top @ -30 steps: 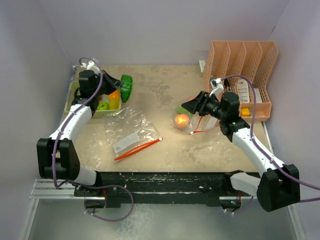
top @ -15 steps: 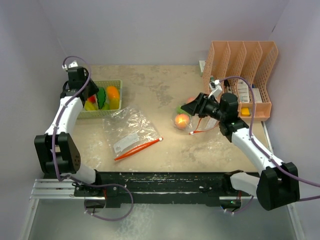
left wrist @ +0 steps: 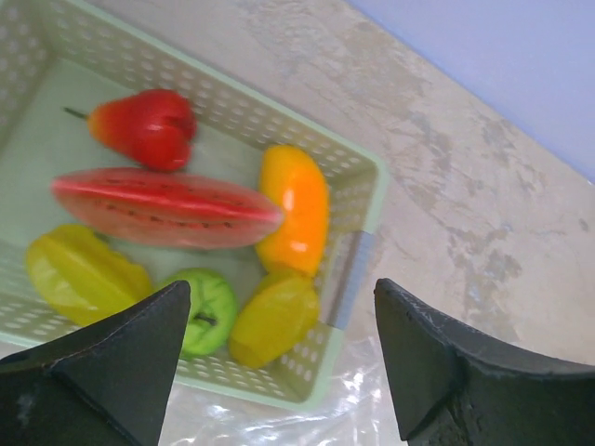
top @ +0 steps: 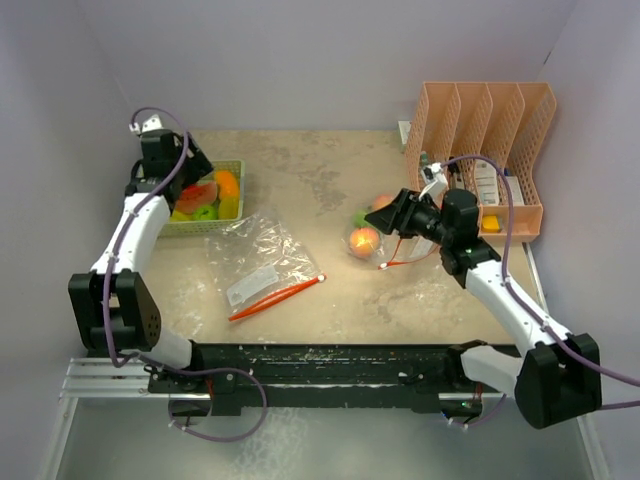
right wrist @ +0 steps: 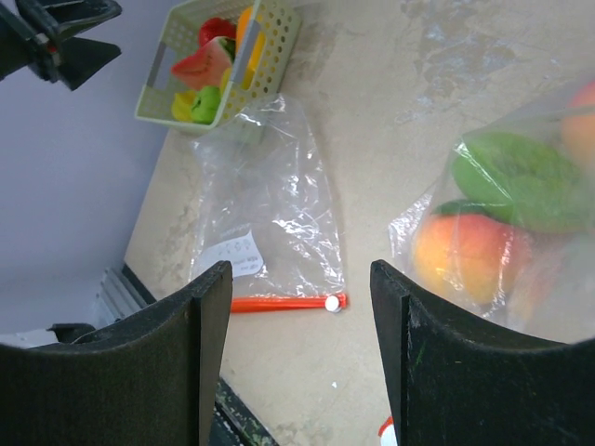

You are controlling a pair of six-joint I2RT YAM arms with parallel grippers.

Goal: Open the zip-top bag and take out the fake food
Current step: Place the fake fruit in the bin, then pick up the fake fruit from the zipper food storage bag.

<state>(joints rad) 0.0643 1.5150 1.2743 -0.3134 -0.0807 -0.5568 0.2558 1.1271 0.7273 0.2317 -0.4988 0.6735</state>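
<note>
A clear zip-top bag (top: 366,243) right of centre holds fake food: a peach (right wrist: 462,255) and a green piece (right wrist: 514,179). My right gripper (top: 398,214) hovers open just right of that bag, nothing between its fingers (right wrist: 177,362). More fake food lies in the pale green basket (top: 236,170) at the far left: a watermelon slice (left wrist: 167,206), a red piece (left wrist: 149,125), an orange one (left wrist: 296,209), a green apple (left wrist: 206,314) and yellow pieces (left wrist: 274,318). My left gripper (left wrist: 284,367) hangs open and empty above the basket.
An empty clear bag (top: 255,252) with a red zip strip (top: 275,298) lies flat between the basket and the full bag. A peach-coloured slotted rack (top: 490,130) holding white bottles stands at the back right, close behind the right arm.
My left gripper carried the watermelon slice back over the basket, opened and let it go; the slice now lies in the basket. The right gripper shifted slightly and stayed open.
</note>
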